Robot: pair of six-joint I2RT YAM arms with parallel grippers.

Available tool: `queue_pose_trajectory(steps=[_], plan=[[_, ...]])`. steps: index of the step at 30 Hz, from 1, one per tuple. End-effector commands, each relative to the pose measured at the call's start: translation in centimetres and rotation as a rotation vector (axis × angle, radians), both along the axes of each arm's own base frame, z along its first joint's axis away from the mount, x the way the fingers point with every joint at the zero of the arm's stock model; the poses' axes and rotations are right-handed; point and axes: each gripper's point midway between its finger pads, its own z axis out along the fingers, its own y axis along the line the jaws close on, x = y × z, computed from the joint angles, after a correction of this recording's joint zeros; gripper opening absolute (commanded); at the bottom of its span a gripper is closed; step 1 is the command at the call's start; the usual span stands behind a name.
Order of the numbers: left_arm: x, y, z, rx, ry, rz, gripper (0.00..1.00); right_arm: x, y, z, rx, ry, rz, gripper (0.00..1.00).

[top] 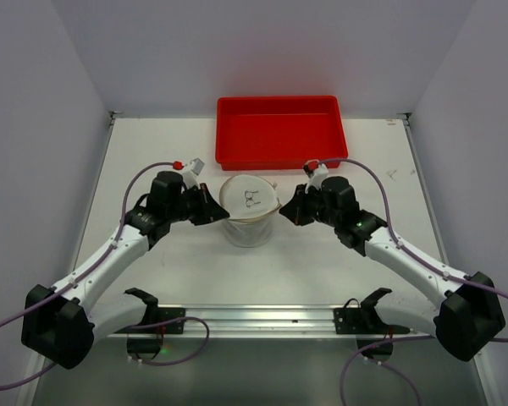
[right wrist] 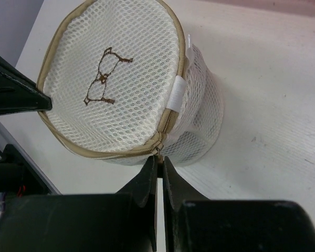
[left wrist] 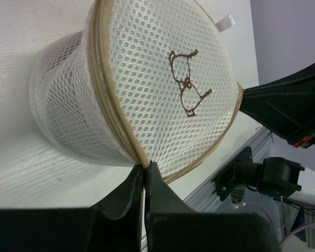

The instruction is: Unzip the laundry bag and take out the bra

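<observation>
Left gripper (left wrist: 145,169) and right gripper (right wrist: 159,159) clamp opposite rim edges of the laundry bag (top: 250,201) between them

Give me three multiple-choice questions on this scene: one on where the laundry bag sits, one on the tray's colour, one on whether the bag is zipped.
1. Where is the laundry bag?
A) between the left claw and right claw, nearer than the tray
B) inside the tray
C) by the left arm's base

2. What colour is the tray?
A) blue
B) red
C) green

3. The bag's zip is:
A) half open
B) fully open
C) closed

1 A: both claws pinch its opposite edges.
2 B: its walls are red.
3 C: the seam shows no gap.
</observation>
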Motion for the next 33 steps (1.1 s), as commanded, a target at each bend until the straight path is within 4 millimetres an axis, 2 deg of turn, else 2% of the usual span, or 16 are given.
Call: queue_pose_trajectory(steps=[1, 4, 5, 6, 8, 9, 10, 12, 14, 18, 21, 24, 28, 30, 31, 33], plan=[[-2.2, 2.3, -2.6, 0.125, 0.047, -0.063, 0.00, 2.8, -1.7, 1.0, -0.061, -0.045, -0.066, 0.00], [-1.9, 2.4, -2.2, 0.122, 0.037, -0.032, 0.01, 1.5, -0.3, 0.6, -0.061, -0.029, 0.010, 0.00], [-1.7, 2.4, -2.0, 0.110, 0.038, -0.017, 0.06, 1.1, -0.1, 0.4, -0.065, -0.024, 0.026, 0.00], [-1.5, 2.5, -1.9, 0.111, 0.036, -0.002, 0.20, 0.5, 0.0, -0.1, -0.077, -0.011, 0.040, 0.00], [-1.1, 2.5, -1.4, 0.098, 0.029, 0.030, 0.32, -0.8, 0.3, -0.3, -0.103, -0.023, 0.063, 0.18], [-0.8, 2.6, -1.2, 0.098, 0.024, 0.047, 0.45, -1.3, 0.1, -0.6, -0.118, -0.015, 0.069, 0.27], [-0.6, 2.8, -0.9, 0.091, 0.015, 0.065, 0.53, -1.8, 0.0, -0.1, -0.130, -0.038, 0.067, 0.42], [-0.3, 3.1, -0.4, 0.075, 0.017, 0.110, 0.72, -2.4, -0.5, 0.5, -0.162, -0.057, 0.065, 0.52], [0.0, 3.5, 0.6, 0.048, 0.000, 0.155, 0.84, -3.0, -0.9, 1.9, -0.183, -0.097, 0.054, 0.61], [0.7, 4.7, 1.6, 0.045, -0.043, 0.244, 0.86, -3.5, -0.1, 6.3, -0.168, -0.212, 0.105, 0.68], [1.0, 5.5, 0.8, 0.056, -0.039, 0.285, 0.82, -3.7, 1.4, 8.6, -0.184, -0.295, 0.156, 0.69], [0.9, 6.3, -0.8, 0.075, -0.017, 0.321, 0.76, -3.8, 3.9, 9.5, -0.208, -0.336, 0.239, 0.70], [0.5, 6.9, -3.8, 0.103, 0.032, 0.343, 0.72, -3.7, 7.5, 9.1, -0.287, -0.382, 0.362, 0.70], [0.5, 6.7, -4.4, 0.099, 0.041, 0.334, 0.71, -3.4, 9.0, 9.7, -0.304, -0.417, 0.402, 0.70], [0.4, 6.6, -5.2, 0.105, 0.060, 0.328, 0.71, -3.5, 10.1, 8.6, -0.330, -0.403, 0.435, 0.70], [0.5, 6.2, -5.4, 0.089, 0.056, 0.313, 0.70, -3.3, 11.5, 9.0, -0.341, -0.427, 0.463, 0.70]])
